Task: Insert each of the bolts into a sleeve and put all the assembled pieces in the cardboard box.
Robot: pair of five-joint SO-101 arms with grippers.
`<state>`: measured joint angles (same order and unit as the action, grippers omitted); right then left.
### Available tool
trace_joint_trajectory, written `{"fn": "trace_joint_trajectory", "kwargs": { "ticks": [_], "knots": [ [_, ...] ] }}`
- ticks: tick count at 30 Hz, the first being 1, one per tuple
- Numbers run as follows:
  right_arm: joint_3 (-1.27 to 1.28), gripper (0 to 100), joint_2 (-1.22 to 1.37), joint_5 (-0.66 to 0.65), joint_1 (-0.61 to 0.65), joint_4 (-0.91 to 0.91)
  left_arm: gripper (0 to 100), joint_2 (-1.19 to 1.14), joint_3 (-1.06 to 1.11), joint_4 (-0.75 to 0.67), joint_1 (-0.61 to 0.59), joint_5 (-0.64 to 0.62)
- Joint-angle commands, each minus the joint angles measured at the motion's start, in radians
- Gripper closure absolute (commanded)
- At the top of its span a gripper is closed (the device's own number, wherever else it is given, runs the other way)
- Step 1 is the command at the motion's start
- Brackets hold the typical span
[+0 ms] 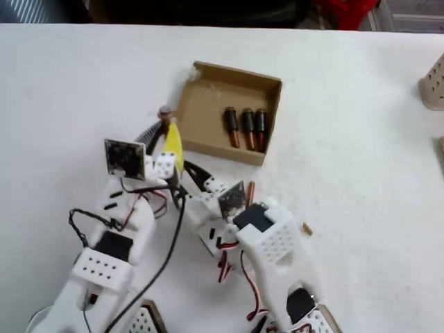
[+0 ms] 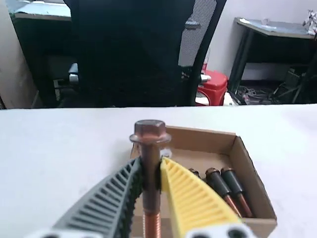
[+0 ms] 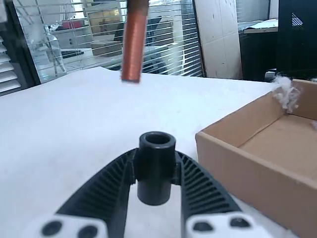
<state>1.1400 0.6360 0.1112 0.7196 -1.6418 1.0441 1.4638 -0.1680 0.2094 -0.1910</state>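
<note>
Three assembled pieces [image 1: 248, 128] lie in the cardboard box [image 1: 208, 97]; the left gripper [image 2: 151, 166] clamps a bolt [image 2: 150, 144], the right gripper [image 3: 156, 157] a sleeve [image 3: 155, 172], not yet joined.

bolt [image 3: 134, 39] head cut off, cardboard box [image 3: 247, 158] partly cropped

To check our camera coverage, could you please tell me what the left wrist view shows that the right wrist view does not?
Left wrist extras: the left claw shut on the bolt, its hex head up, and three assembled pieces lying in the box. Right wrist extras: the right claw shut on an upright sleeve. Shared: the bolt and the box.
</note>
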Motion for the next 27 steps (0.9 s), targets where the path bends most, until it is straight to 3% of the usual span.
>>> {"fn": "trace_joint_trajectory", "kwargs": {
  "ticks": [1, 11, 20, 27],
  "knots": [
    [-0.023, 98.1, -0.002, 0.003, 0.005, -0.031, 98, 0.035, 0.021, -0.002, 0.042, 0.008],
    [0.003, 98.2, -0.01, 0.003, 0.01, -0.033, 98, 0.007, 0.02, -0.075, 0.041, 0.003],
    [0.002, 98.2, -0.005, 0.003, 0.005, -0.033, 98, -0.377, -0.089, -0.315, 0.041, 0.002],
    [0.003, 98.2, -0.01, 0.003, 0.005, -0.033, 98, -0.305, -0.014, -0.336, 0.033, 0.002]
  ]
}}
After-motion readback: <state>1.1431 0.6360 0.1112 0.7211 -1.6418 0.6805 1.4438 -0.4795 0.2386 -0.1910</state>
